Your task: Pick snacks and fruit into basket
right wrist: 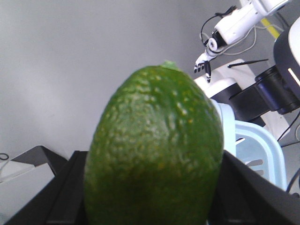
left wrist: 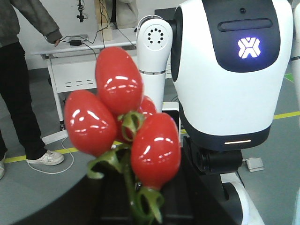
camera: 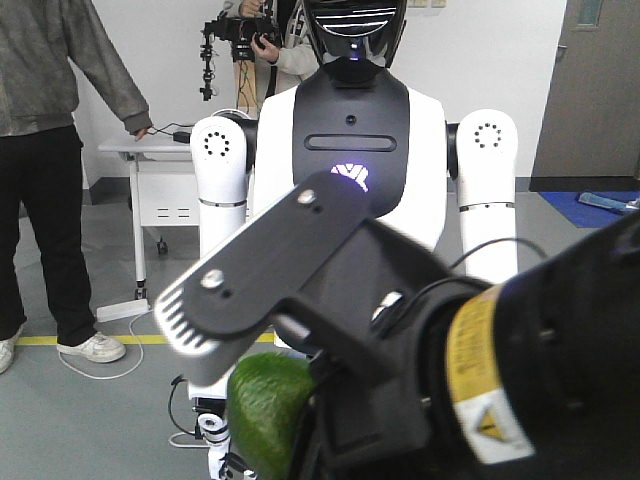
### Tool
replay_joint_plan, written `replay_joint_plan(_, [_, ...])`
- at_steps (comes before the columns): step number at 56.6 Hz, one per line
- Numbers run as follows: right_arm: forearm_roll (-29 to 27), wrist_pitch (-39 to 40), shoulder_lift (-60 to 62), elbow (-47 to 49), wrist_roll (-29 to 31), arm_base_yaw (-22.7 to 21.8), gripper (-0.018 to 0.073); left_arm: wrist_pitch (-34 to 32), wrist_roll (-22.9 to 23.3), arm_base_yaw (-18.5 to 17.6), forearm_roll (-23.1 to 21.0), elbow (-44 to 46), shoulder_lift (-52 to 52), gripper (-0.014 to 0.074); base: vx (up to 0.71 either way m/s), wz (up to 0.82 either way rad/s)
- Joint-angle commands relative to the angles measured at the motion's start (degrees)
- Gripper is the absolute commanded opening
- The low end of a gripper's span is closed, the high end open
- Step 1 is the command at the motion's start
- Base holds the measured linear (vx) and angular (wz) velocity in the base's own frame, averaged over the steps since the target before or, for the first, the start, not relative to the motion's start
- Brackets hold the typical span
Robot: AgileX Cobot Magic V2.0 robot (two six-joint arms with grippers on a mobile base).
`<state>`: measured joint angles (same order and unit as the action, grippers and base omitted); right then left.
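Right gripper (right wrist: pixel 154 211) fingers pinch green fruit (right wrist: pixel 154 150), left gripper (left wrist: pixel 136 206) pinches red fruit cluster (left wrist: pixel 124 124); smooth skins could slip before basket (right wrist: pixel 255 150).

The right gripper (camera: pixel 270 350) is matte black, with a flat plate finger (camera: pixel 262 268) carrying two silver screws and a pale ridged pad at its tip. The arm link (camera: pixel 530 370) behind it is black, wrapped with a yellow band and a white label bearing a yellow warning triangle. A thin black cable (camera: pixel 490 255) loops above the link.
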<state>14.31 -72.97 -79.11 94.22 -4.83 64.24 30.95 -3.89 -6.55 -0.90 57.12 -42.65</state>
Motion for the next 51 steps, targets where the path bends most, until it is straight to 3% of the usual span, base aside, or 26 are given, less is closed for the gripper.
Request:
replay_joint_plan(1, [1.33,-0.55,-0.53,1.79,0.83,0.00,-0.0008,-4.89,0.47,-0.02,-0.27,1.71,0.16,-0.0003,0.00,0.00])
replay_joint_plan(25, [1.98,-0.55,-5.67,1.79,0.74,-0.07,0.0011,-4.89,0.47,-0.02,-0.27,1.71,0.16,-0.0003,0.00,0.00])
replay_joint_plan(51, [9.81,-0.55,-6.69,1.65,-0.99,-0.07,0.0057,-4.97,0.47,-0.02,-0.27,1.71,0.16,-0.0003,0.00,0.00])
